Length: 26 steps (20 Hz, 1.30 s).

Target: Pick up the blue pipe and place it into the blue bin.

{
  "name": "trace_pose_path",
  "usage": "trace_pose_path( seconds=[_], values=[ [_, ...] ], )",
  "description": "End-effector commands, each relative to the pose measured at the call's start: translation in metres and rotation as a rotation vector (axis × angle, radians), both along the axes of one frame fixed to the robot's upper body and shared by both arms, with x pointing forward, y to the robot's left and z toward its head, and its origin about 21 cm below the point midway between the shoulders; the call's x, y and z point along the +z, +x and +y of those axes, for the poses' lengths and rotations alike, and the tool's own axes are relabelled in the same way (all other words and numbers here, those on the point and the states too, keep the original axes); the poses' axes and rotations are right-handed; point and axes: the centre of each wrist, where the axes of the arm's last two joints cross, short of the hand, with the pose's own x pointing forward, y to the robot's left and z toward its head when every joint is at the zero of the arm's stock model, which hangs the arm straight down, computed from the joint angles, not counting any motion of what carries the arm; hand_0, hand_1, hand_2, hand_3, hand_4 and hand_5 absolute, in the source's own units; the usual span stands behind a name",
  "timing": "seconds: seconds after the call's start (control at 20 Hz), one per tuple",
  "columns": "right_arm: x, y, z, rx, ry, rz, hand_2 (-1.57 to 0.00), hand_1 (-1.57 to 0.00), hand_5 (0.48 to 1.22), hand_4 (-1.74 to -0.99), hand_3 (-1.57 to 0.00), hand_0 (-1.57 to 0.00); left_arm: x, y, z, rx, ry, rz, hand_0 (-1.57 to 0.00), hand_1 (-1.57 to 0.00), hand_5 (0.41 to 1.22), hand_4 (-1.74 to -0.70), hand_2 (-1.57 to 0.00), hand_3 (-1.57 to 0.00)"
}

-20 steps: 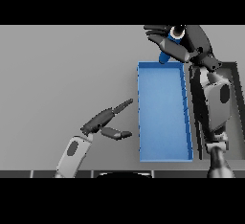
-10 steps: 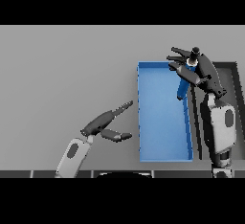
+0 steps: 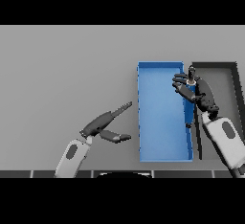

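The blue pipe (image 3: 190, 91) is held upright in my right hand (image 3: 202, 95), whose fingers curl round it. The hand holds it low over the right side of the blue bin (image 3: 161, 141), next to the bin's right wall. Most of the pipe shows below the fingers. My left hand (image 3: 101, 124) is open and empty, with straight fingers, over the table to the left of the blue bin.
A dark grey bin (image 3: 216, 66) stands right of the blue bin, their walls side by side. My right forearm (image 3: 225, 139) crosses over the dark bin. The grey table (image 3: 62, 74) stretches out to the left.
My right hand has carried the pipe from beyond the bin's far edge towards me and down, to low over the blue bin's right side. The left hand has not moved.
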Motion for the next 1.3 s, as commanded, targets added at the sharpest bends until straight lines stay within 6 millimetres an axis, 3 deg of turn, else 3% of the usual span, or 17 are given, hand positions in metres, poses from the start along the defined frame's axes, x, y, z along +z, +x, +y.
trace_pose_path(
  seconds=[0.0, 0.05, 0.1, 0.2, 0.3, 0.45, 0.6, 0.9, 1.1, 1.25],
  values=[
    [-0.002, 0.001, 0.002, -0.013, -0.012, 0.005, -1.57, -1.57, 1.221, -1.741, -0.91, -1.57, 0.002, -0.001, -0.002, -0.002, -0.001, -0.006, 0.0, 0.0, 0.421, -0.88, 0.0, 0.0],
    [-0.004, -0.001, 0.005, -0.018, -0.026, 0.001, -1.57, -1.55, 1.221, -1.741, -0.85, -1.57, 0.001, -0.002, -0.004, 0.002, -0.001, -0.003, 0.0, 0.0, 0.421, -0.88, 0.0, 0.0],
    [-0.007, 0.002, 0.008, -0.023, -0.041, 0.007, -1.34, -1.34, 1.221, -1.678, -0.79, -1.46, 0.002, -0.003, -0.004, 0.002, -0.006, -0.003, 0.0, 0.0, 0.421, -0.88, 0.0, 0.0],
    [-0.013, 0.006, 0.008, -0.038, -0.076, 0.04, -0.86, -0.85, 1.221, -1.503, -0.5, -0.94, 0.002, -0.001, -0.004, -0.001, -0.002, 0.002, 0.0, 0.0, 0.422, -0.88, 0.0, 0.0],
    [-0.014, 0.006, 0.007, 0.006, -0.123, 0.079, -0.55, -0.55, 1.221, -1.337, -0.32, -0.6, 0.003, 0.001, -0.003, 0.006, 0.001, 0.003, 0.0, 0.0, 0.427, -0.88, 0.0, 0.0],
    [-0.02, 0.006, 0.013, 0.119, -0.242, 0.16, -0.28, -0.28, 1.084, -1.175, -0.16, -0.31, 0.007, 0.002, -0.003, 0.003, -0.002, 0.001, 0.0, 0.0, 0.429, -0.88, 0.0, 0.0],
    [-0.031, 0.004, 0.005, 0.134, -0.307, 0.264, -0.14, -0.14, 0.934, -1.083, -0.08, -0.16, 0.004, -0.002, -0.002, 0.004, -0.007, 0.007, 0.0, 0.0, 0.428, -0.89, 0.0, 0.0],
    [-0.035, 0.007, 0.005, 0.17, -0.413, 0.345, -0.04, -0.04, 0.759, -1.046, -0.02, -0.04, 0.005, -0.003, -0.001, 0.004, -0.007, -0.004, 0.0, 0.0, 0.428, -0.89, 0.0, 0.0],
    [-0.03, 0.006, 0.009, 0.179, -0.428, 0.348, -0.01, -0.01, 0.682, -1.03, -0.01, -0.02, 0.003, -0.002, -0.004, 0.01, 0.004, 0.0, 0.0, 0.0, 0.429, -0.89, 0.0, 0.0],
    [-0.034, 0.006, 0.01, 0.191, -0.428, 0.357, -0.01, -0.01, 0.665, -1.022, 0.0, -0.01, 0.003, -0.002, -0.002, 0.011, 0.003, -0.004, 0.0, 0.0, 0.431, -0.89, 0.0, 0.0]
  ],
)
